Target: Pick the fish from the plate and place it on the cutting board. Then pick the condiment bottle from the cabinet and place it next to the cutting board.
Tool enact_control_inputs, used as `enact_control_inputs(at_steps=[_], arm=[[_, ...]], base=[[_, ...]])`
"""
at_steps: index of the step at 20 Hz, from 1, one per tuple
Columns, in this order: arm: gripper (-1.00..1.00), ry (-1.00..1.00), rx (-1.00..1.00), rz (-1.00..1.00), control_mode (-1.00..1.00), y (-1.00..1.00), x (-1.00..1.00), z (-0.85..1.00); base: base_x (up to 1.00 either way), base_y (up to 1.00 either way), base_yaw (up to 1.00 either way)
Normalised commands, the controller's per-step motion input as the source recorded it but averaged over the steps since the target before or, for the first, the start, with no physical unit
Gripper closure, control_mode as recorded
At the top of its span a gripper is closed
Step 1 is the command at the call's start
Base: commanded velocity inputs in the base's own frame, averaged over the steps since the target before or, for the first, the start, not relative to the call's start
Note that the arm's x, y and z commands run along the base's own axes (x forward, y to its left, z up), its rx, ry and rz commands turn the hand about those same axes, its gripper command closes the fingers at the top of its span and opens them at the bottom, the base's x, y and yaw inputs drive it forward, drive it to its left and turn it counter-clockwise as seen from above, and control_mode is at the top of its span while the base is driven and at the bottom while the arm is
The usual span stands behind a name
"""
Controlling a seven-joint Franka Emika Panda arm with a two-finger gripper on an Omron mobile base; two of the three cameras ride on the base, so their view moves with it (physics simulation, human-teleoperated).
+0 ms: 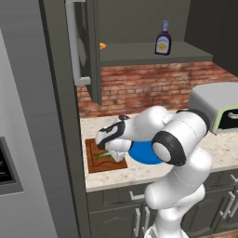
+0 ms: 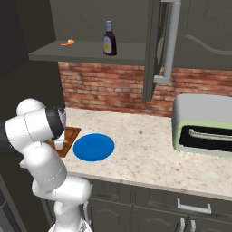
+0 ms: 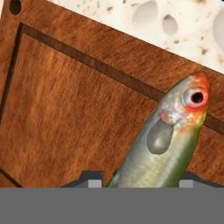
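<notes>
the gripper (image 3: 138, 181) is clamped on the fish (image 3: 168, 140), holding it low over the cutting board (image 3: 65, 113), seemingly ready to set it down there. just right of the board the blue plate (image 2: 93, 147) lies bare. farther back, the condiment bottle (image 1: 163, 39) waits upright on the cabinet (image 1: 153, 52) shelf.

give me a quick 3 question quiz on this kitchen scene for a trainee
1. True or false: the fish lies on the blue plate.
2. What stands on the cabinet shelf? A) a cup B) the condiment bottle C) a bowl
3. Fill in: the gripper is over the ____ with the fish between its fingertips.

Key: 1 false, the plate is bare and the fish is over the cutting board. 2 B. 3 cutting board.
</notes>
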Motion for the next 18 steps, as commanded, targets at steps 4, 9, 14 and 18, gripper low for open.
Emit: enact_control_inputs(at_steps=[4,9,14,18], arm=[[-1.0,0.0,0.0,0.0,-1.0,0.07,0.1,-0.28],[-1.0,-0.01,0.0,0.0,-1.0,0.0,0.01,-0.07],[-1.0,-0.04,0.0,0.0,-1.0,0.0,-0.07,0.09],[-1.0,-0.06,0.0,0.0,-1.0,0.0,-0.11,0.22]], base=[[0.0,0.0,0.0],[0.0,0.0,0.0],[0.0,0.0,0.0],[0.0,0.0,0.0]])
